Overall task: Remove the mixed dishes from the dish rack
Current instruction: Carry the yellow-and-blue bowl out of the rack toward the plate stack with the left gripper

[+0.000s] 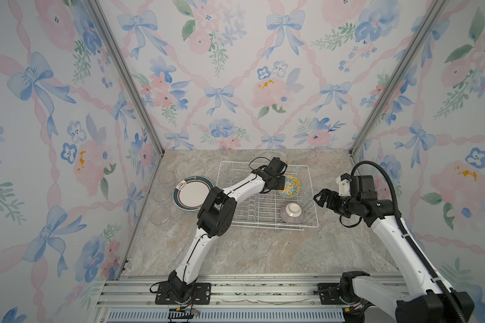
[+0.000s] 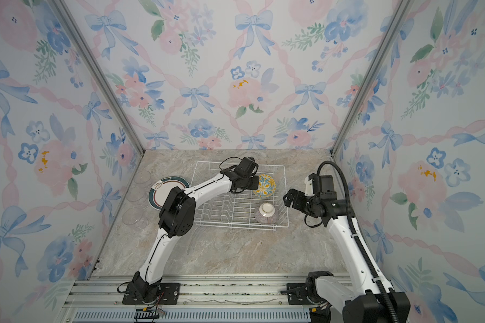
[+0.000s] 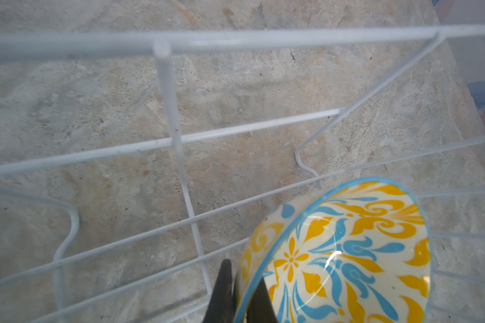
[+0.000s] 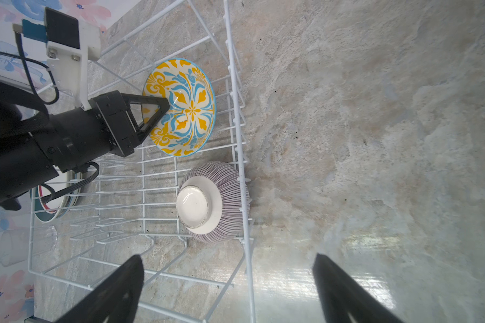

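Observation:
The white wire dish rack (image 1: pixel 235 162) (image 2: pixel 213 162) stands mid-table. A yellow-blue patterned bowl (image 1: pixel 291 186) (image 2: pixel 266 186) (image 3: pixel 347 251) (image 4: pixel 188 112) sits tilted on its side in the rack's far right part. My left gripper (image 1: pixel 280 183) (image 3: pixel 242 296) (image 4: pixel 163 107) is shut on its rim, one finger inside and one outside. A purplish striped bowl (image 1: pixel 291 214) (image 2: pixel 266 214) (image 4: pixel 213 201) lies upside down in the near right corner. Just outside the rack's right side, my right gripper (image 1: pixel 321 200) (image 2: pixel 290 198) (image 4: pixel 227 263) hovers open and holds nothing.
A teal-brown rimmed plate (image 1: pixel 192 193) (image 2: pixel 165 190) lies on the table left of the rack, partly behind my left arm. Three clear glass cups (image 1: pixel 161 194) (image 2: pixel 136 194) stand in a row along the left wall. Floral walls enclose the marble table (image 1: pixel 263 251).

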You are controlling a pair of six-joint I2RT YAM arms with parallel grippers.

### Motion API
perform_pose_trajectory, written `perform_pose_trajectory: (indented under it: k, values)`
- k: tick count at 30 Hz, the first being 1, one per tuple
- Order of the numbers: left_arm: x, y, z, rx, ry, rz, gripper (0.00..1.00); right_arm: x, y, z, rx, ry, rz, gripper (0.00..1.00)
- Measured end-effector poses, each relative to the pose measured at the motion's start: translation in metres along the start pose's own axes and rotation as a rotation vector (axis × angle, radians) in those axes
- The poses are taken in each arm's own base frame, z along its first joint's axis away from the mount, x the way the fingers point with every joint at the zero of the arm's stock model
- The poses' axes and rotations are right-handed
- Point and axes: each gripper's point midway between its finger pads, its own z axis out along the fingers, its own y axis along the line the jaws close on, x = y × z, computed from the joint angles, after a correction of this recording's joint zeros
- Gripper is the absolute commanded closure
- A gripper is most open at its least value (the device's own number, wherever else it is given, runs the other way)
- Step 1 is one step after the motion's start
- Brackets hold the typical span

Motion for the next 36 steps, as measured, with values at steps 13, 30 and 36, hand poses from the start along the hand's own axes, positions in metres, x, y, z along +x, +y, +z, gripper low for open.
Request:
perform_pose_trajectory:
  k: [13,30,36]
  values:
    - [-0.087,0.035,-0.168,0.053,-0.253,-0.089,1.0,0.004,0.0,0.001,-0.009,0.008,0.001,0.03]
    - [0.032,0.2,-0.314,-0.204,-0.381,-0.458,1.0,-0.004,0.01,0.015,-0.072,0.009,-0.01,0.03]
    - [0.052,0.244,-0.327,-0.284,-0.398,-0.585,1.0,-0.004,0.012,0.025,-0.089,0.033,-0.012,0.03]
